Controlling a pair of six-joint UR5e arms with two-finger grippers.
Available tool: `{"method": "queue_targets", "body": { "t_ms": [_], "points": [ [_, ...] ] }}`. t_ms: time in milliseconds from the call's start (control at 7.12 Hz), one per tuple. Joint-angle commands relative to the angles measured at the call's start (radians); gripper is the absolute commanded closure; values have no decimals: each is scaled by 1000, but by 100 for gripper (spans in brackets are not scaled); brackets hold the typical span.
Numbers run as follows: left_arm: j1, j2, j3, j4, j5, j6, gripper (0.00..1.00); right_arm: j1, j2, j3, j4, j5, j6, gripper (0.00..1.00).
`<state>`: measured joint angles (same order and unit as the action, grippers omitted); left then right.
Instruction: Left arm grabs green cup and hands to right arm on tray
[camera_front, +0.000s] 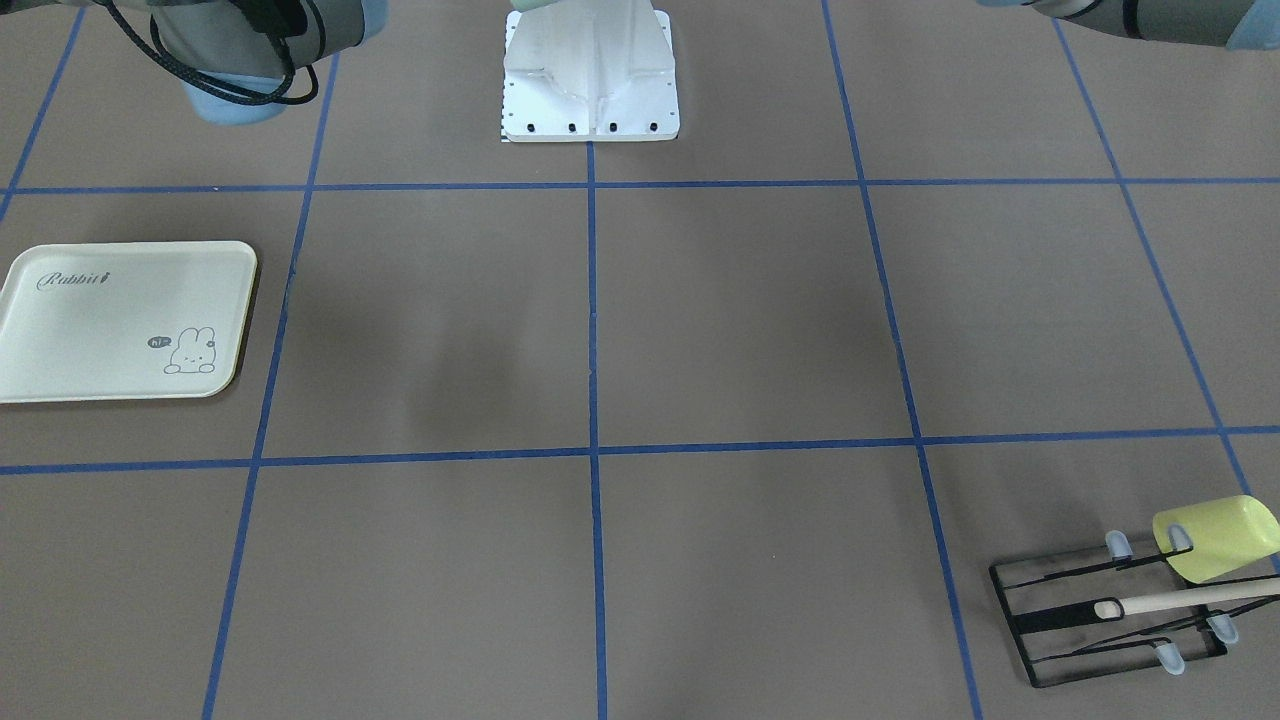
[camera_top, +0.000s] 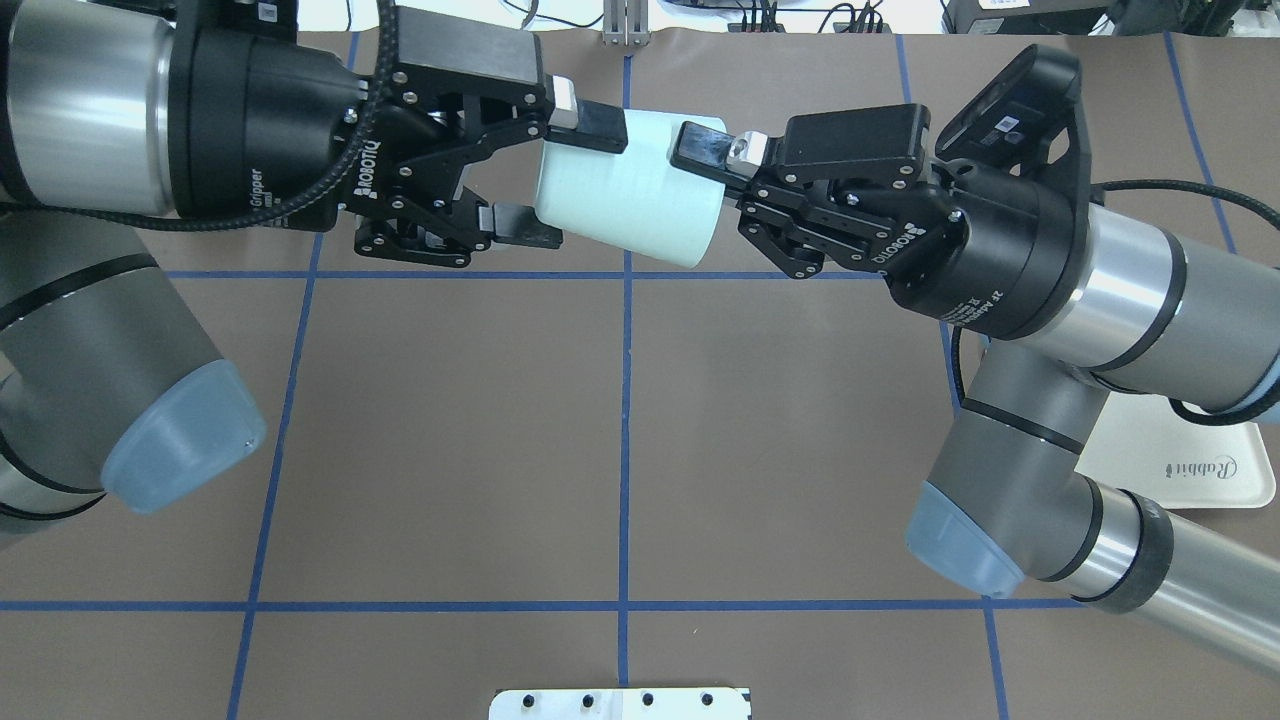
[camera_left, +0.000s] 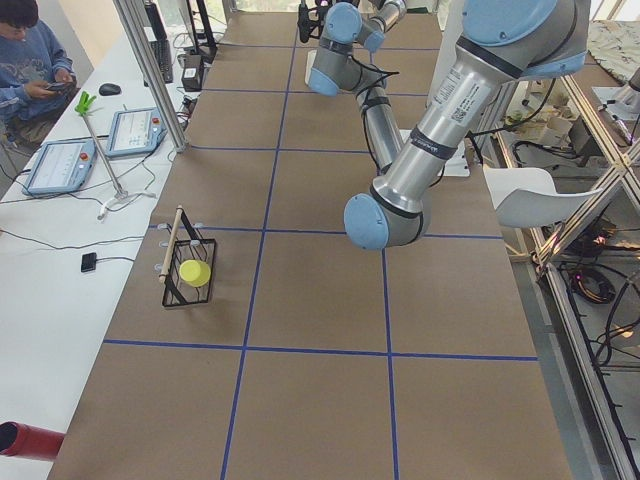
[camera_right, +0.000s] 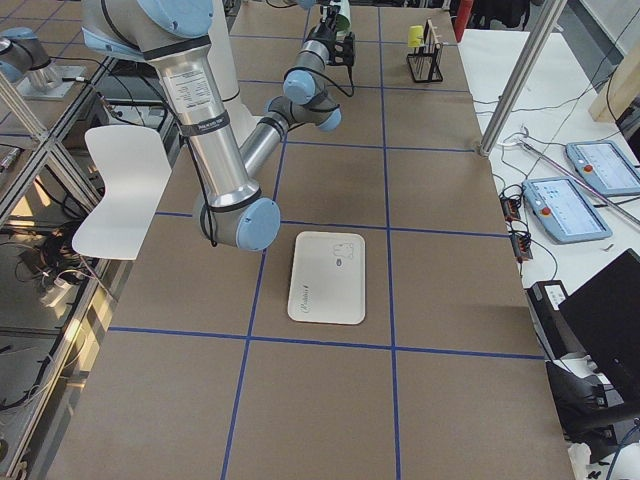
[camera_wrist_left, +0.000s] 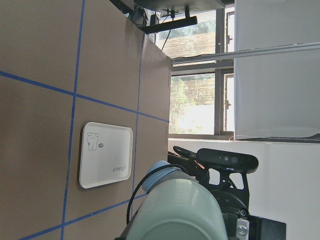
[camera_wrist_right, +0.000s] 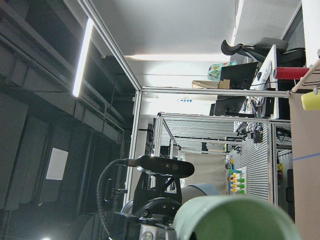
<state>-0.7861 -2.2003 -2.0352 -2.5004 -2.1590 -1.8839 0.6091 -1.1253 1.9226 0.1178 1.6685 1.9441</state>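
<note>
The green cup (camera_top: 625, 200) is held on its side in the air between both grippers, base toward the left arm. My left gripper (camera_top: 572, 180) is open around the base end, one finger on each side. My right gripper (camera_top: 705, 200) is at the mouth end. Its upper finger (camera_top: 700, 150) lies on the cup wall and its lower finger is hidden, so I cannot tell its grip. The cup also fills the bottom of the left wrist view (camera_wrist_left: 180, 210) and the right wrist view (camera_wrist_right: 235, 220). The tray (camera_front: 120, 320) lies on the table, partly under the right arm (camera_top: 1180, 450).
A black wire rack (camera_front: 1100, 620) with a yellow-green cup (camera_front: 1215, 535) and a white stick stands at the table's far corner on my left side. The white robot base plate (camera_front: 590, 90) sits at the near middle edge. An operator (camera_left: 35, 60) sits beside the table.
</note>
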Motion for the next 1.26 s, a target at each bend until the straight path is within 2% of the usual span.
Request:
{"method": "queue_targets", "body": {
  "t_ms": [0, 281, 703, 843, 1124],
  "points": [
    [-10, 2, 9, 3, 2, 42, 0, 3, -10, 3, 0, 2, 1, 100],
    [-10, 2, 9, 2, 24, 42, 0, 56, -36, 1, -45, 61, 3, 100],
    [-9, 13, 27, 3, 30, 45, 0, 191, -36, -2, -333, 229, -13, 100],
    [-10, 14, 48, 6, 34, 55, 0, 224, -36, -2, -462, 290, -77, 100],
    [-13, 85, 95, 12, 40, 194, 0, 270, -59, -2, -709, 365, -221, 100]
  ]
}}
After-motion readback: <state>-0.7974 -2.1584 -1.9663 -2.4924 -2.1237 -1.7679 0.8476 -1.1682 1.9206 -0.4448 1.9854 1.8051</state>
